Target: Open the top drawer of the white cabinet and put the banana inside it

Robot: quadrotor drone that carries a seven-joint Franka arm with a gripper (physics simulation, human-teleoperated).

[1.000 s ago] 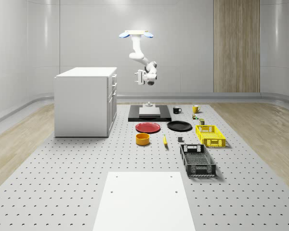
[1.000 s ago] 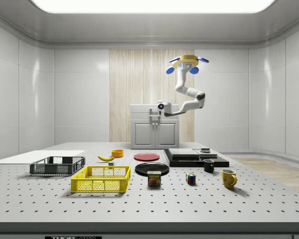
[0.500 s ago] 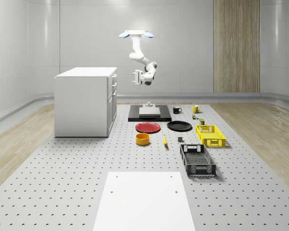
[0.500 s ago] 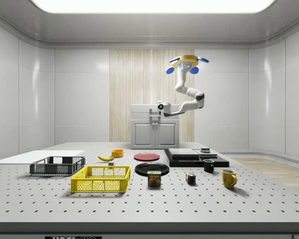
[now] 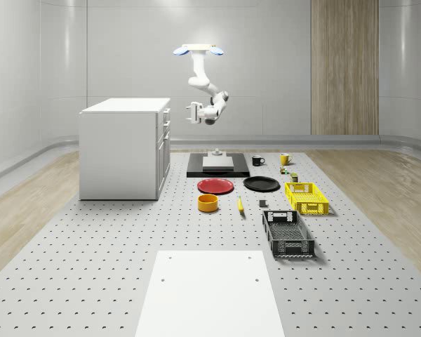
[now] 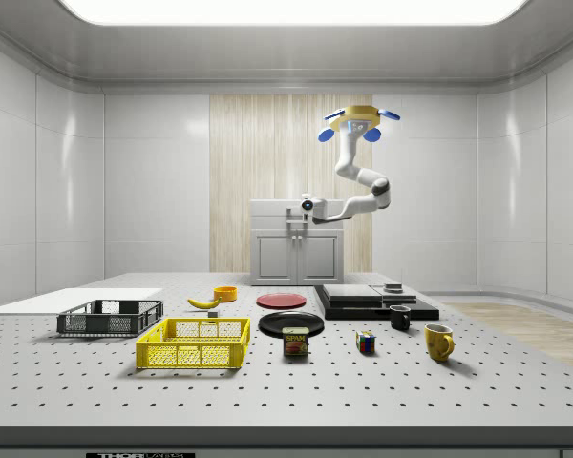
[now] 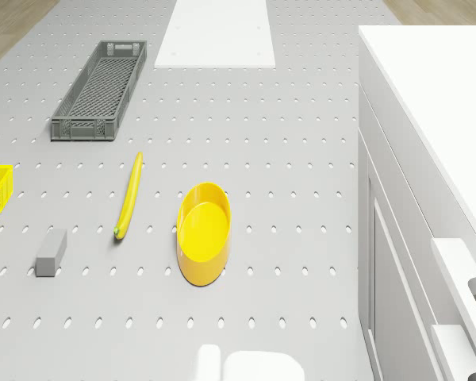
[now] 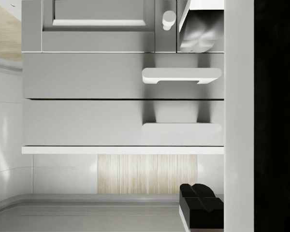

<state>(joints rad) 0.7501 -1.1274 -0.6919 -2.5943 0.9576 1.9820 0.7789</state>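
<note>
Nearest in the whole-scene view, a flat white mat (image 5: 210,295) is lying on the grey perforated table (image 5: 91,267), with a dark grey mesh crate (image 5: 288,234) and a yellow mesh crate (image 5: 306,198) sitting beyond it toward that view's right. Past them the slim yellow banana (image 5: 240,205) is resting bare on the table, just beside a round yellow-orange bowl (image 5: 208,203) and well apart from the robot. A red plate (image 5: 215,186) and a black plate (image 5: 261,184) are lying further back. To the left of these the white cabinet (image 5: 123,151) is standing with its top drawer (image 8: 87,123) fully shut. The quadrotor drone (image 5: 198,50) is hovering high beside the cabinet's drawer side. Over the last second its arm has been moving the already level gripper (image 5: 192,112) across toward the cabinet, so it is now facing the drawer fronts at drawer height, near them but not touching. Whether the gripper is wide or narrow cannot be told. The reach for the top drawer's white bar handle (image 8: 181,128) appears to be closing in, with the pull and the banana pick not yet begun. Farthest back, pale glossy walls and a wooden wall panel (image 5: 344,67) are enclosing the room.
</note>
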